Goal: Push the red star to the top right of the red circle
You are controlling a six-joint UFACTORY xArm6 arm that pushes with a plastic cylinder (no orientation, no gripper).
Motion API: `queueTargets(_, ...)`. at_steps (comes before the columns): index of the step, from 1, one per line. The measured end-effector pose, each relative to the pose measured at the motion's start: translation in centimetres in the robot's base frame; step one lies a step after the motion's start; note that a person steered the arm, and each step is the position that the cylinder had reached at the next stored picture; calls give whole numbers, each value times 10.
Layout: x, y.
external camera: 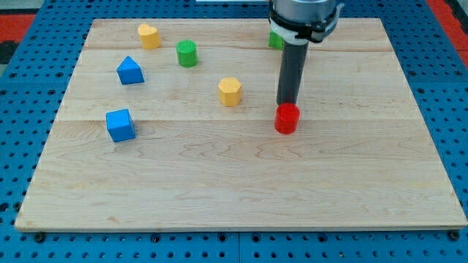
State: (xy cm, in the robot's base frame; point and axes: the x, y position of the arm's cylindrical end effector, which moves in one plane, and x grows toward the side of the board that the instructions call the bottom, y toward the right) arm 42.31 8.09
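Observation:
A red round block, the red circle (287, 118), sits on the wooden board right of the middle. My tip (287, 103) is just behind it, at its top edge, touching or nearly touching it. Only one red block shows. No red star is in view; the arm's body covers part of the board's top right.
A yellow heart (148, 35), a green cylinder (187, 53) and a blue pointed block (130, 71) lie at the top left. A blue cube (121, 125) is at the left. A yellow hexagon (229, 91) is mid-board. A green block (275, 41) is partly hidden behind the arm.

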Motion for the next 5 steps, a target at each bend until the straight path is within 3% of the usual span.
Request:
queueTargets(1,-23,1)
queueTargets(2,-79,-8)
queueTargets(4,-150,-37)
queueTargets(5,-176,12)
